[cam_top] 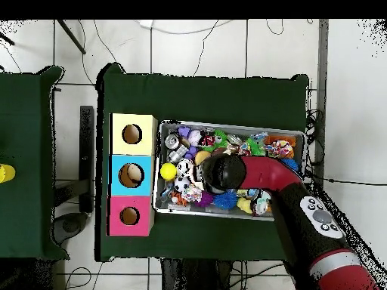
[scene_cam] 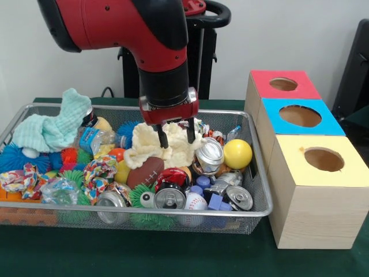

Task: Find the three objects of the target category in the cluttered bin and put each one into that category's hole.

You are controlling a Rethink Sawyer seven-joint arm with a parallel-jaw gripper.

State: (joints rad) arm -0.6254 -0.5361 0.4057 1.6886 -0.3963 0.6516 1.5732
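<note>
The wire mesh bin [scene_cam: 230, 214] is full of mixed clutter; it also shows in the overhead view [cam_top: 227, 125]. My gripper [scene_cam: 177, 142] hangs over the bin's middle, open, with both fingertips down against a cream cloth [scene_cam: 147, 144]. It holds nothing. Around it lie a mint cloth [scene_cam: 52, 127], a yellow ball [scene_cam: 237, 153], a toy football [scene_cam: 145, 172], crushed cans [scene_cam: 209, 154], a baseball [scene_cam: 195, 202] and a plastic bottle [scene_cam: 95, 138]. In the overhead view the arm's end [cam_top: 224, 172] hides the gripper.
Three wooden boxes with round holes stand beside the bin: a red-topped one [scene_cam: 282, 83], a blue-topped one [scene_cam: 300, 115] and a yellow-topped one [scene_cam: 323, 158]. They also show in the overhead view, yellow [cam_top: 132, 134], blue [cam_top: 131, 175], pink [cam_top: 129, 216]. Green cloth covers the table [scene_cam: 173, 254].
</note>
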